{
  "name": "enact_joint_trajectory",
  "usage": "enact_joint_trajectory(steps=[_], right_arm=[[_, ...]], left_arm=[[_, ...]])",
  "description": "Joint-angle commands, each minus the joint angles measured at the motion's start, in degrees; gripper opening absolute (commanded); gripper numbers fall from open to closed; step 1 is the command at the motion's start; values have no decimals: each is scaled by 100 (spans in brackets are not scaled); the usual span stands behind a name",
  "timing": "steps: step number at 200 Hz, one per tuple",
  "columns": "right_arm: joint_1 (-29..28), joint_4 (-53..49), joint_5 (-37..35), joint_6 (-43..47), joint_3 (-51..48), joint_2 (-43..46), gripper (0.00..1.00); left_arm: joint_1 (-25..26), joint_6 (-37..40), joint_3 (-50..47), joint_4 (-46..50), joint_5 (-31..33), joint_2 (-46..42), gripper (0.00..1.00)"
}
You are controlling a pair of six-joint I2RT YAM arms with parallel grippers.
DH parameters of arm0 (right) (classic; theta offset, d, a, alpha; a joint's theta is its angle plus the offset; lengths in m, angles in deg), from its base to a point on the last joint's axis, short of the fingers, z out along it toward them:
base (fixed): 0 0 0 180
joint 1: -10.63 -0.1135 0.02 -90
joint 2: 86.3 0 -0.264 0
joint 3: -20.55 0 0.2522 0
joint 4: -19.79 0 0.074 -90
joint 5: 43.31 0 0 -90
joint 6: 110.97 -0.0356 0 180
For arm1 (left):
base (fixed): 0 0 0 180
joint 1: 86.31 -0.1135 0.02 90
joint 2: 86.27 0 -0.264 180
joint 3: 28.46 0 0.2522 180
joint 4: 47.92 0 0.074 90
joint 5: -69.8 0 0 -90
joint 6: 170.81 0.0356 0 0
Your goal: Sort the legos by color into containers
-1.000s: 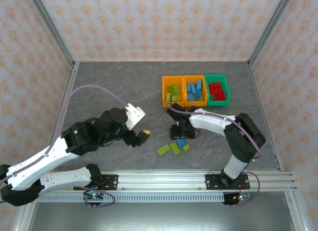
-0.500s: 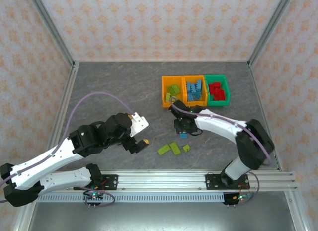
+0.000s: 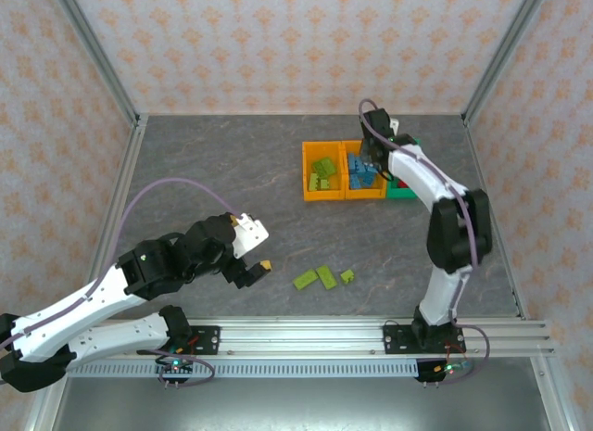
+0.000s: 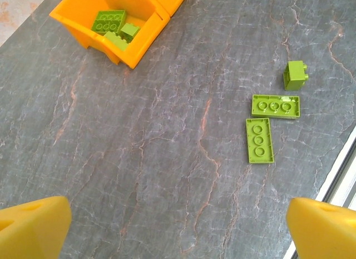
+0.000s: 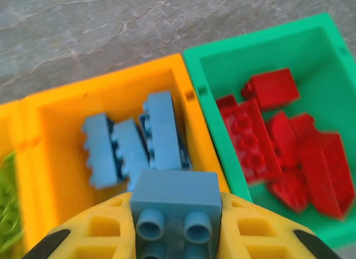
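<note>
**Right wrist view: light blue brick [image 5: 175, 199] held over the middle orange-yellow bin [image 5: 53, 142]**

The right gripper [image 5: 175, 228] is closed narrowly on the light blue brick. The brick is pinched between the yellow fingers with its studs turned toward the camera. It is held above the middle orange-yellow bin, where other light blue bricks [image 5: 162, 131] are already piled. The placement is judged to follow from the colour match, so the drop appears to be the step in hand.

The green bin [image 5: 250, 50], filled with red bricks [image 5: 253, 142], stands touching that bin on its right. Only a shared pair of walls lies between them, so a release made too far right could land the brick among the red ones.

In the left wrist view, the left gripper [image 4: 178, 228] is spread wide and nothing is held in it. It hangs over the table [image 4: 139, 153]. Three lime green bricks [image 4: 260, 139] lie there close together, unsorted. They are well apart from the left orange-yellow bin [image 4: 136, 50], in which more lime green pieces [image 4: 108, 22] are kept. The wide opening is judged to be a readiness to come down over one of the three.
</note>
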Motion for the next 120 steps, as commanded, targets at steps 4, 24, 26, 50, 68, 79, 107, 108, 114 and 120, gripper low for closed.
enact_joint_trajectory(steps=[4, 24, 26, 50, 68, 79, 107, 108, 114, 120], right_arm=[[21, -521, 502, 260, 850, -593, 38], [20, -702, 730, 79, 1065, -622, 49], [17, -703, 742, 63, 1056, -598, 50], [10, -757, 775, -89, 766, -103, 56], [12, -916, 826, -175, 438, 464, 57], [11, -930, 985, -240, 124, 921, 58], [2, -1017, 1847, -356, -905, 2216, 62], [1, -1023, 1887, -360, -947, 2261, 63], [-12, -1051, 2079, -377, -1177, 2539, 64], [-37, -1099, 2243, -402, -1414, 2826, 65]], left_arm=[[-28, 21, -59, -51, 157, -42, 100], [-34, -91, -55, -35, 185, 10, 100], [-29, -125, -49, -29, 185, 23, 100], [-1, -681, 252, 237, -29, 448, 100], [85, -1103, 386, 192, -156, 888, 100], [109, -1405, 285, -70, -179, 1129, 100], [131, -1958, 129, -684, -532, 1911, 99], [131, -1979, 126, -701, -544, 1942, 99], [146, -2061, 122, -803, -593, 2102, 98], [154, -2123, 116, -892, -655, 2280, 96]])
